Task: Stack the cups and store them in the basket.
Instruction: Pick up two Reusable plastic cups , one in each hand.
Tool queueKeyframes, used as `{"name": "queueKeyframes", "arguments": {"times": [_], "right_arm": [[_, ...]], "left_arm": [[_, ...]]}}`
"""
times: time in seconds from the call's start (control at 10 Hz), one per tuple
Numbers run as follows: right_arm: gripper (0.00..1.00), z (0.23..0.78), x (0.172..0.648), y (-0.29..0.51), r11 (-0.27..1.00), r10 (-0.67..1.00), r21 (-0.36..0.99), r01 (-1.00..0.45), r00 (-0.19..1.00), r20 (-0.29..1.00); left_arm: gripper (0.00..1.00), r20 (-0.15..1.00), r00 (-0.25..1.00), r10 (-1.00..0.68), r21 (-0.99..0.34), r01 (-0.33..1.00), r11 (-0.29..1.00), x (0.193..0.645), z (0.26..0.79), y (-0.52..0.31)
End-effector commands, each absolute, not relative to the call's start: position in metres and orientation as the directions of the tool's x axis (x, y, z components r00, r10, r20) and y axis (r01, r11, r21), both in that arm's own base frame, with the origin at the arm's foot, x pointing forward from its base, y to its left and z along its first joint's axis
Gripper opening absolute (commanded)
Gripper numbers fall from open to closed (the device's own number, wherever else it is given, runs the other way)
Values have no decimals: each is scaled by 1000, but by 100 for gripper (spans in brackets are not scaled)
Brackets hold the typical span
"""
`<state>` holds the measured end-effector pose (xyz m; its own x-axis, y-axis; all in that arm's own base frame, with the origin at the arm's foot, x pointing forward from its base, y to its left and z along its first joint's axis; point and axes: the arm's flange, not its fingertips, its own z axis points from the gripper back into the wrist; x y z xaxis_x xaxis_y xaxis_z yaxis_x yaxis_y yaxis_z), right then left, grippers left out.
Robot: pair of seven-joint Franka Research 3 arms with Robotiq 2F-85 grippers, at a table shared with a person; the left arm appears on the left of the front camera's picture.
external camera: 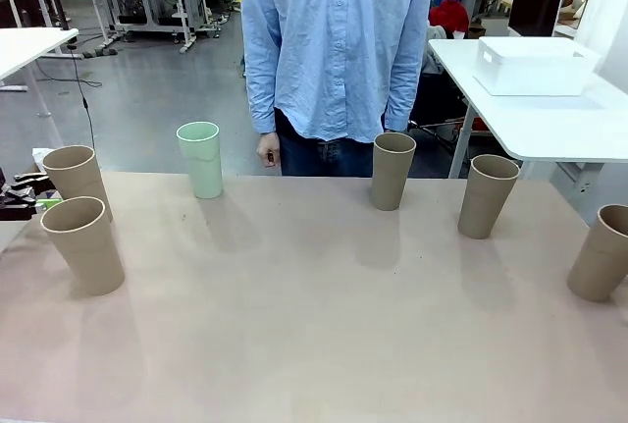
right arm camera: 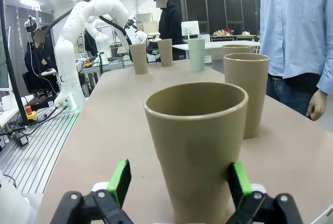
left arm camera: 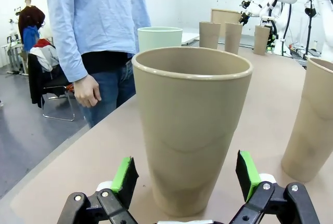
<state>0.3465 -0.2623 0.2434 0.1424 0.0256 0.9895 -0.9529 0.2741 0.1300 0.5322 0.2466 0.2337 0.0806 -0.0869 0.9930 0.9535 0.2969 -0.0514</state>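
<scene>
**Both grippers spread around the end cups, nothing pinched**

Six cups stand upright and apart on the beige table (external camera: 314, 344), none nested in another. The far-left tan cup (left arm camera: 192, 130) stands between the fingers of the left gripper (left arm camera: 186, 176). Its jaws are wide, and the green pads (left arm camera: 124, 174) leave a gap to the cup's wall on each side, so it holds nothing. In the front view this gripper is a dark shape at the picture's left edge, just beside that cup.

The near-left tan cup (external camera: 83, 243) stands close by, nearer the robot's side. Along the far side come the mint green cup (external camera: 200, 158), the middle tan cup (external camera: 392, 170) and the right tan cup (external camera: 488, 195).

At the table's right end, the right-edge tan cup (right arm camera: 196, 151) stands between the fingers of the right gripper (right arm camera: 180, 181), which is also spread. One pad there is plainly clear of the wall. The other pad (right arm camera: 239, 182) lies so close to it that I cannot tell whether it touches.

The basket (external camera: 535, 65) sits on a separate white table (external camera: 549, 124) beyond the far right corner, well apart from every cup.

A person in a light blue shirt (external camera: 339, 40) stands at the far edge. One hand (external camera: 268, 151) hangs at their side, near the mint green cup but not touching it.
</scene>
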Motion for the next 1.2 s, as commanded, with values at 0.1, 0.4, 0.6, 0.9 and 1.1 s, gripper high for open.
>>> {"name": "queueKeyframes", "arguments": {"times": [0.1,0.4,0.6,0.9,1.1], "right_arm": [[100,235,345,-249,251,31,118,-961,130,991],[100,227,350,-246,291,44,116,-950,135,990],[100,222,355,-245,318,43,118,-941,138,989],[100,218,361,-239,328,33,143,-934,163,986],[100,215,363,-234,317,17,175,-932,190,982]], "left_arm": [[100,996,83,-41,-68,955,288,537,235,239],[100,996,79,-32,-66,955,289,539,234,235],[100,997,80,-25,-69,954,291,540,234,234],[100,996,86,1,-82,957,279,545,234,228],[100,996,87,2,-84,960,269,548,233,225]]}}
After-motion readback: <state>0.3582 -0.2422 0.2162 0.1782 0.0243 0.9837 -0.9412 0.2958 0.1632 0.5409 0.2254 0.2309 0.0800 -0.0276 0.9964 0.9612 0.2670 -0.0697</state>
